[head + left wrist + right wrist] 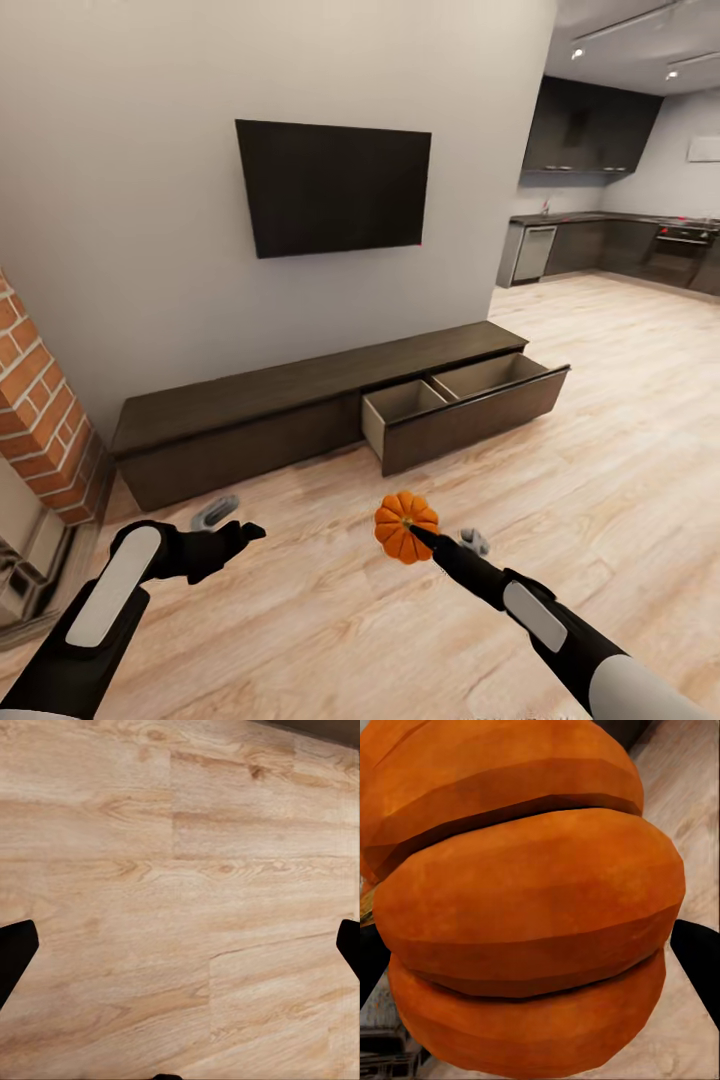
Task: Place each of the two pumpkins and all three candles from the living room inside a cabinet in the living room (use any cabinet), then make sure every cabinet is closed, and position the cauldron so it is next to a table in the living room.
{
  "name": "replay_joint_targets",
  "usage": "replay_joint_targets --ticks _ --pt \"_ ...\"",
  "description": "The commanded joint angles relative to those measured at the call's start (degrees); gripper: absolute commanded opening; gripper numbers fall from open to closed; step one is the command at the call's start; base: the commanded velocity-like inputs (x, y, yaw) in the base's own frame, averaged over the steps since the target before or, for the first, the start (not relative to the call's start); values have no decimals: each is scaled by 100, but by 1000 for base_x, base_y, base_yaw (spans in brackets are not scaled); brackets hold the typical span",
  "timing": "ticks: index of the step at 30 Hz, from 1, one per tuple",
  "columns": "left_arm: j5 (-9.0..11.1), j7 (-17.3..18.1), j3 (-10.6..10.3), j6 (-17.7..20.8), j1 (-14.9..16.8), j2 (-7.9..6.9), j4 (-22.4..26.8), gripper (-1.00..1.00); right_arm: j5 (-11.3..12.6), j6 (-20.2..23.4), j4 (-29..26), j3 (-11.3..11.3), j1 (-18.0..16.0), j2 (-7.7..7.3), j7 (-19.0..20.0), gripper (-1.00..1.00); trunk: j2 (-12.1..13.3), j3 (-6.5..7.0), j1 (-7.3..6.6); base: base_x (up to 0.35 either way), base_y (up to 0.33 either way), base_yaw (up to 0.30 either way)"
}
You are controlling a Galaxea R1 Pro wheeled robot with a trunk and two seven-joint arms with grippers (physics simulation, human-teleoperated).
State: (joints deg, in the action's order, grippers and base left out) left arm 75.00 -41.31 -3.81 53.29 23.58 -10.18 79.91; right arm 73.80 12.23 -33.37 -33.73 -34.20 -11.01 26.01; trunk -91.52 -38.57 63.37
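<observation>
Cabinet (pixel 300 400) on wood floor (pixel 620 430)

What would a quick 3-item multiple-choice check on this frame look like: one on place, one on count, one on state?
1. Where is the pumpkin?
A. inside the drawer
B. in the right gripper, held above the floor
C. on top of the cabinet

2. How many compartments does the pulled-out drawer show?
A. one
B. two
C. four

3. What state is the left gripper in?
A. open and holding nothing
B. shut on a candle
C. shut on the pumpkin

Key:
1. B, since the head view shows the pumpkin at the tip of the right arm, short of the cabinet.
2. B, since one divider splits the pale inside in two.
3. A, since the left wrist view shows its fingers wide apart over bare floor.
</observation>
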Motion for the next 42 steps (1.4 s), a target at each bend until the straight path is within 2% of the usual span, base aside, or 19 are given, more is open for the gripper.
replay_joint_targets --ticks 1,4,6,8,11,16,19,22,26,33,37,42 --pt "59 -205 -9 -2 3 -29 7 100 12 -128 1 -45 -4 -11 -35 -100 39 19 -23 0 0 -254" --pt "59 -491 -10 -2 3 -56 7 100 -176 -297 7 -51 -1 -13 -142 -100 159 91 -89 0 0 -254" --pt "58 -718 -13 -2 3 -67 7 100 -472 -445 40 -53 3 2 -364 -100 239 139 -133 0 0 -254" --pt "55 -816 -15 -2 3 -70 7 100 -692 -542 180 -54 6 13 -573 -100 319 187 -177 0 0 -254" --pt "51 -881 -42 -2 1 -72 7 100 -877 -622 470 -54 4 31 -777 -100 440 258 -243 0 0 -254" --pt "50 -908 -73 -2 3 -66 7 100 -942 -745 582 -53 8 22 -877 -100 640 378 -352 0 0 -252" --pt "50 -919 -96 -5 0 -64 7 100 -958 -793 640 -57 9 29 -1101 -100 761 451 -418 0 0 -249" --pt "44 -922 -216 -6 2 -64 7 100 -963 -885 726 -62 10 37 -1339 -100 881 524 -484 0 0 -238" --pt "43 -923 -303 -4 1 -57 7 100 -964 -1117 858 -63 10 42 -1420 -100 1041 624 -572 0 0 -224" --pt "45 -935 -315 -10 1 -54 7 100 -964 -1168 960 -58 10 40 -1547 -100 1322 799 -726 0 0 -213" --pt "42 -990 -324 -11 -1 -55 7 100 -971 -1170 950 -66 10 45 -1970 -100 1482 902 -814 0 0 -208" --pt "37 -1510 -318 -25 3 -50 -125 100 -978 -1170 946 -72 10 46 -2600 -100 1683 1029 -923 0 0 -206"
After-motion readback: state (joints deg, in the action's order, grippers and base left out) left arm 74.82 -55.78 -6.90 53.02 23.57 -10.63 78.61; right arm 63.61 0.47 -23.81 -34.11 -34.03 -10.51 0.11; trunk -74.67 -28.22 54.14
